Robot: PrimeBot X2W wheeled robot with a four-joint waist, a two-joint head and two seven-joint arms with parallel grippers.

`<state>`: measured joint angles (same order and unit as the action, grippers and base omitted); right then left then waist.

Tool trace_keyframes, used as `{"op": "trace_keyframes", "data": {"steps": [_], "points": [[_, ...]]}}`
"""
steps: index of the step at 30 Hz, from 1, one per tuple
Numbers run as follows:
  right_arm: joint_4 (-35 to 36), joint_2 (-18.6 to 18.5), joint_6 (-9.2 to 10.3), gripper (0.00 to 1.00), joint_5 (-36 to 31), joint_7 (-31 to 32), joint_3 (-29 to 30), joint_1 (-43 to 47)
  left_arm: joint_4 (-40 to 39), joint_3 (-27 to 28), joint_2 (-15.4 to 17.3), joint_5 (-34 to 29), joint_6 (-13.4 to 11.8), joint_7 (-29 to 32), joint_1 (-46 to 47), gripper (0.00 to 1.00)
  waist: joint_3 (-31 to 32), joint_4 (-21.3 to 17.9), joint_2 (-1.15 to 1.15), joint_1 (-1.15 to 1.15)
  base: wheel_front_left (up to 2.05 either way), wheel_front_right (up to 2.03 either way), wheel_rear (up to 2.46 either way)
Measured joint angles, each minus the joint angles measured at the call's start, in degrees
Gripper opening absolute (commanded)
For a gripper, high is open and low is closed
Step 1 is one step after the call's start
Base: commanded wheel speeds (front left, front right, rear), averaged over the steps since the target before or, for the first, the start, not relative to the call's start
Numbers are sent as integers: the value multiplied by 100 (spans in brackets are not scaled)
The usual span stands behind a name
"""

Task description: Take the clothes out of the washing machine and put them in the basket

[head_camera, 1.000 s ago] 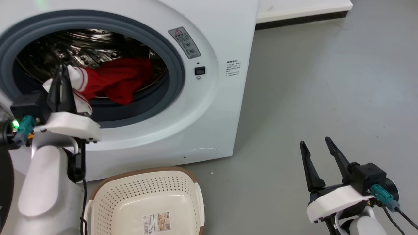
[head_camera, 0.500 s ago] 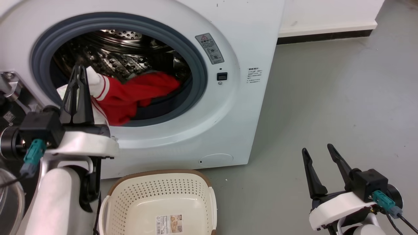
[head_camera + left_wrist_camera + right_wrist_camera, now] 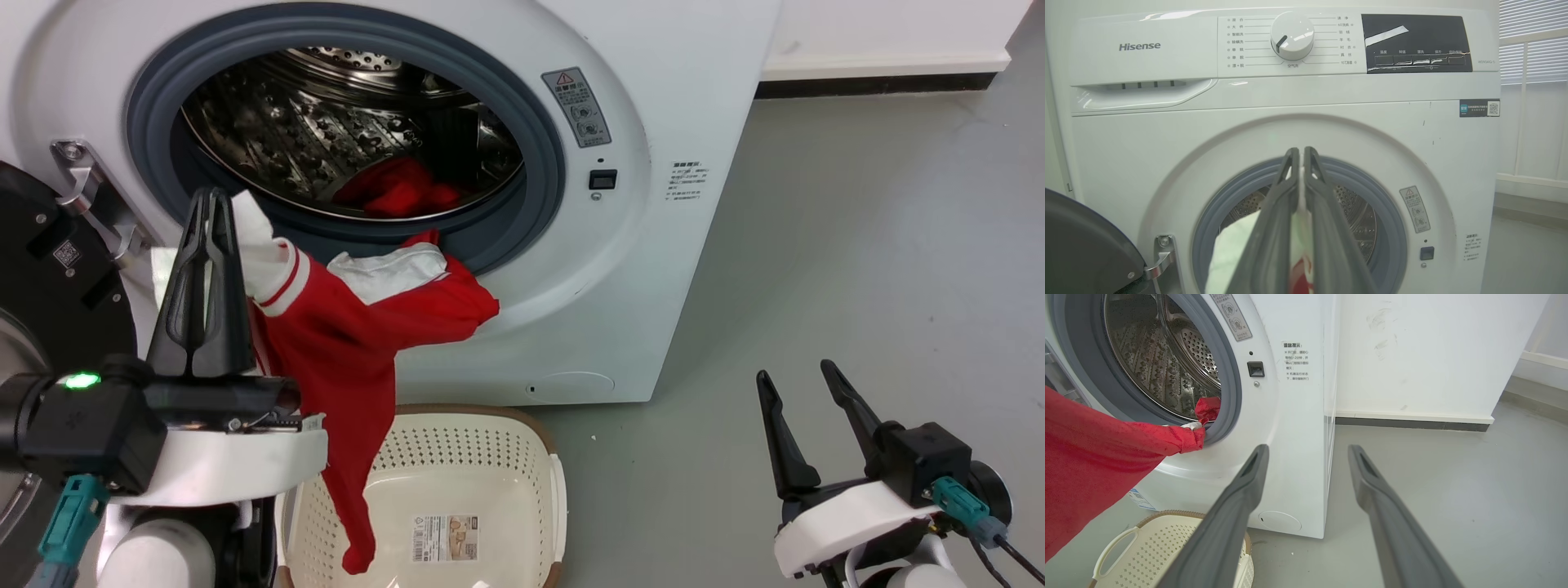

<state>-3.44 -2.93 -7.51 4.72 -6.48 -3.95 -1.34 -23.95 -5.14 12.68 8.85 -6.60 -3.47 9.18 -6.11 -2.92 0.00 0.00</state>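
Observation:
My left gripper [image 3: 214,200] is shut on a white part of the red clothes [image 3: 359,343], held out in front of the washing machine [image 3: 653,269]. The garment drapes from the porthole lip down over the cream basket [image 3: 490,441], its tail hanging into it. More red fabric [image 3: 397,193] lies in the steel drum. In the left wrist view the fingers [image 3: 1301,152] pinch white cloth [image 3: 1231,249]. My right gripper [image 3: 793,382] stands open over the floor at lower right. The right wrist view shows the red garment [image 3: 1090,465] and the basket [image 3: 1143,547].
The washer's dark door [image 3: 49,278] hangs open at the left beside my left arm. Grey floor [image 3: 857,229] spreads to the right of the machine. A white wall with a dark skirting [image 3: 882,82] runs behind.
My left gripper has pulled back from the porthole with the garment, which now hangs out over the basket. The head camera has shifted. The right gripper has moved slightly.

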Motion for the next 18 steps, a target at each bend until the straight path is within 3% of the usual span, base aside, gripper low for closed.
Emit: {"op": "trace_keyframes", "data": {"steps": [6, 11, 18], "points": [[20, 0, 0, 100, 1, 3, -44, -88, 182, 11, -141, 189, -126, 154, -435, 0, -195, 78, 0, 0, 0, 0, 0], [45, 1, 0, 100, 0, -2, -92, -228, 969, -56, -426, 526, -153, 107, -782, 0, -396, 64, 0, 0, 0, 0, 0], [67, 0, 0, 100, -25, -11, -67, -465, 2413, -158, -750, 936, -94, -516, -922, 0, -805, -1, 0, 0, 0, 0, 0]]}}
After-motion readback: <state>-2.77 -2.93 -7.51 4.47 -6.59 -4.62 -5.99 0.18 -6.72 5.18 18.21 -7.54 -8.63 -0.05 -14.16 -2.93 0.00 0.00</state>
